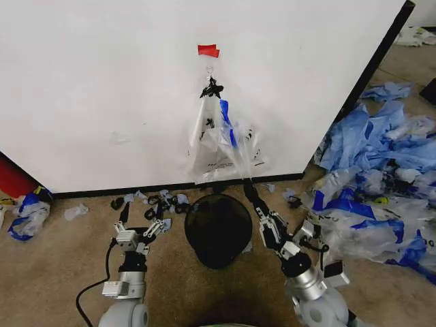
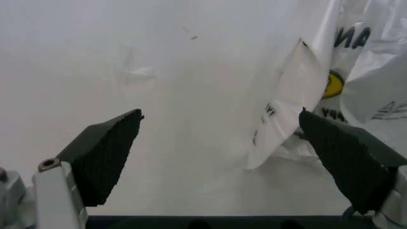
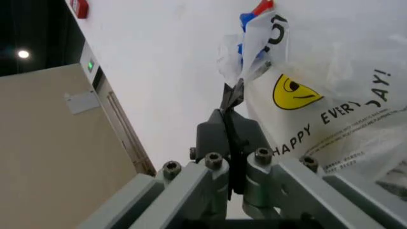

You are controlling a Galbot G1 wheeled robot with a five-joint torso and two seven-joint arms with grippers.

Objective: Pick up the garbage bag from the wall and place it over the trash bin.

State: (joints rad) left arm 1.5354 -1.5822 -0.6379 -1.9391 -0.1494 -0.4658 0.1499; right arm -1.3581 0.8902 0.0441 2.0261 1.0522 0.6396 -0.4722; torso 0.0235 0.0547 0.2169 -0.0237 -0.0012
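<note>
Lower centre, my right gripper point(image 1: 246, 185) has its fingers pressed together, pinching the garbage bag's point(image 1: 228, 139) bottom edge. My left gripper point(image 1: 142, 219) waits spread at lower left, beside the trash bin point(image 1: 218, 228). The bag hangs mid-frame on the wall point(image 1: 102, 88).

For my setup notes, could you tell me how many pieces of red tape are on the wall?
2: two overlapping red tape pieces sit high on the white wall, directly above the small hook holding the hanging bags. None other is visible, though the bags could cover more.
</note>
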